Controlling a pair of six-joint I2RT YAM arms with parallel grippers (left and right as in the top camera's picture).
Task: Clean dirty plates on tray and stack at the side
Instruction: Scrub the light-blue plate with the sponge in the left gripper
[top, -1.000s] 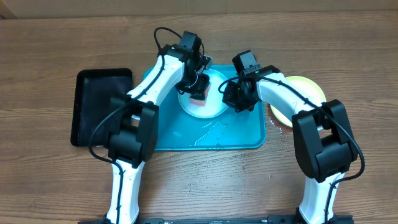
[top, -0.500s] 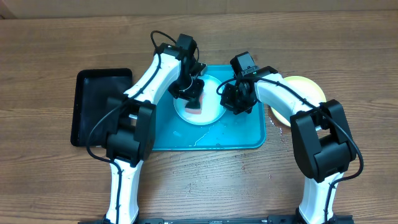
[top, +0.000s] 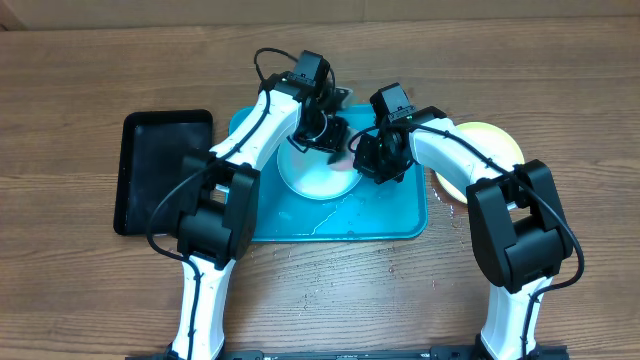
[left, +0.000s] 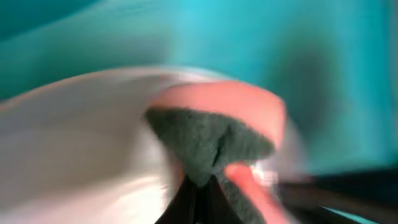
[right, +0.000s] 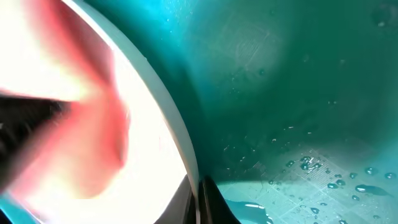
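Plates are partly done, I judge: left pincer (left: 200, 193) is clamped shut on a pink sponge (left: 217, 124) pressed to the white plate (top: 315, 178), right pincer (right: 200, 199) pinches that plate's rim, both on the wet tray (top: 390, 215); a yellow-green plate (top: 490, 135) lies beside it, scrubbing and stacking remain

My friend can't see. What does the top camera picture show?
Two robot arms work over a teal tray on a wooden table: the left tool presses a pink sponge onto a white plate, and the right tool pinches that plate's rim. A black tray lies to the left, and a yellow-green plate sits to the right.
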